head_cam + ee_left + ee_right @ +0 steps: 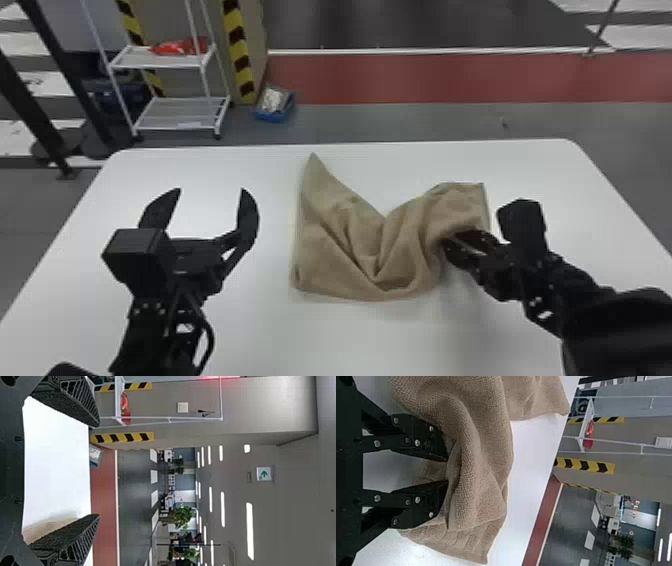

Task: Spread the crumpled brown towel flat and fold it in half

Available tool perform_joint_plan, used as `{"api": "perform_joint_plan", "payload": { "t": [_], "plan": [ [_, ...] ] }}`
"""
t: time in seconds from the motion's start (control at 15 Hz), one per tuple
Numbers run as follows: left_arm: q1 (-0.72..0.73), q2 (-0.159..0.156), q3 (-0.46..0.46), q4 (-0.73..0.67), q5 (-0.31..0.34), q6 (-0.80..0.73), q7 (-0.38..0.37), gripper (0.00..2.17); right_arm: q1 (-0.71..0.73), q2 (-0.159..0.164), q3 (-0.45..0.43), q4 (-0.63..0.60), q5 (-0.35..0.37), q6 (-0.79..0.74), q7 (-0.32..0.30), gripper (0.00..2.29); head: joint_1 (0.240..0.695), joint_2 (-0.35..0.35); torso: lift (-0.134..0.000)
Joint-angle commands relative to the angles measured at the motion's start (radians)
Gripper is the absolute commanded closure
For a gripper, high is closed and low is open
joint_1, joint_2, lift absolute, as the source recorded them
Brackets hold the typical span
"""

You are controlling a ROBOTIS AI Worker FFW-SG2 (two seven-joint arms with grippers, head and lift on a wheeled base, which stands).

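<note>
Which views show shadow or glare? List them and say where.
Head view: soft shadow on the white table below the right tool; left wrist view: ceiling lights glare white; right wrist view: shadow greys the tabletop beside the brown towel.

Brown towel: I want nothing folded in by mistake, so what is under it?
The brown towel lies on a white table, whose top shows around its edges. Anything else beneath would be covered; I can't tell.

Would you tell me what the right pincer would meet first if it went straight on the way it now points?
The brown towel: its bunched folds lie right in front of the right pincer, which may already be touching them, though depth there is unclear.
</note>
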Motion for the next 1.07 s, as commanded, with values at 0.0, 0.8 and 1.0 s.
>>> {"api": "perform_joint_plan", "payload": {
  "t": [0.0, 0.8, 1.0],
  "plan": [
    [0.001, -0.003, 0.0, -0.002, -0.003, 0.0, 0.001, 0.07, -0.016, 0.0, 0.014, 0.013, 0.0, 0.035, 0.009, 0.83, 0.695, 0.033, -0.125],
    [0.001, -0.012, -0.008, 0.0, -0.009, 0.0, 0.001, 0.07, 0.018, -0.006, 0.012, -0.102, 0.002, 0.054, 0.018, 1.78, 0.695, 0.039, -0.125],
    [-0.002, -0.012, -0.008, 0.001, -0.011, 0.0, 0.001, 0.07, 0.039, -0.005, 0.002, -0.245, -0.012, 0.057, 0.015, 1.78, 0.695, 0.042, -0.125]
  ]
}}
